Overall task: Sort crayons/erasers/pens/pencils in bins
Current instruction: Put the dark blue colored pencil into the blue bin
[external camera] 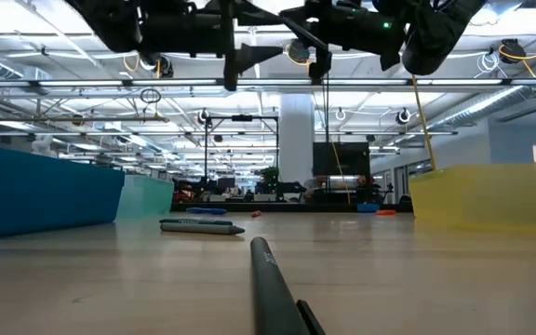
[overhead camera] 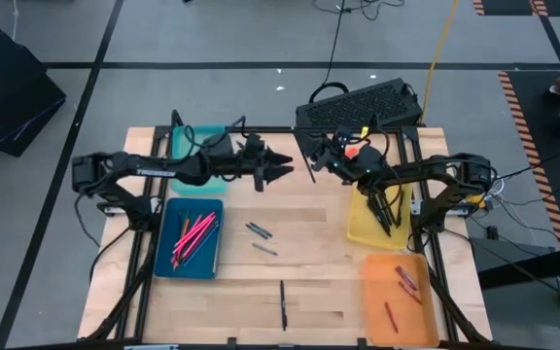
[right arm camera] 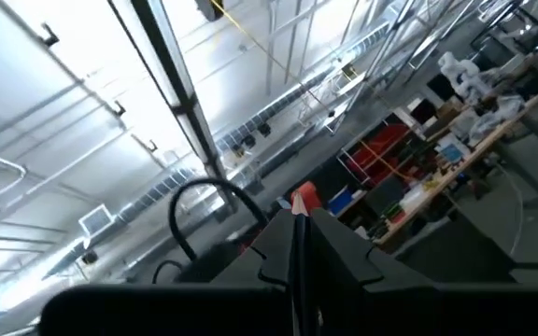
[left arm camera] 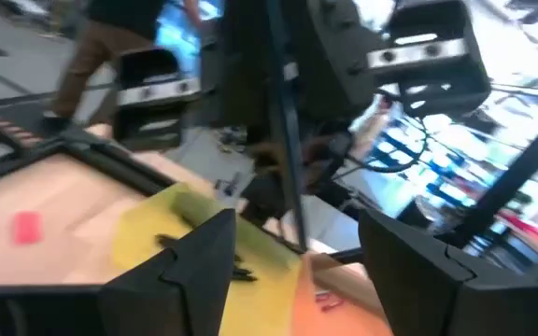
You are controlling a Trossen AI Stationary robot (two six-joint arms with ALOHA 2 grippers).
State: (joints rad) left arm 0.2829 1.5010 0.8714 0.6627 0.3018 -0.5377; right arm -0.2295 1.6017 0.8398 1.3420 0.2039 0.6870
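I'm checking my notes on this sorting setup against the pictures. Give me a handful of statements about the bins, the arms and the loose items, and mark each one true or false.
1. The dark blue bin holds a bundle of long pink sticks. True.
2. The orange bin is at the left edge of the table. False: it sits at the near right corner, just in front of the yellow bin.
3. The right gripper is shut on a long black pen. True.
4. The left gripper is holding a pink stick. False: its fingers are open and hold nothing.
5. A dark pen lies loose on the bare wood, outside every bin. True.
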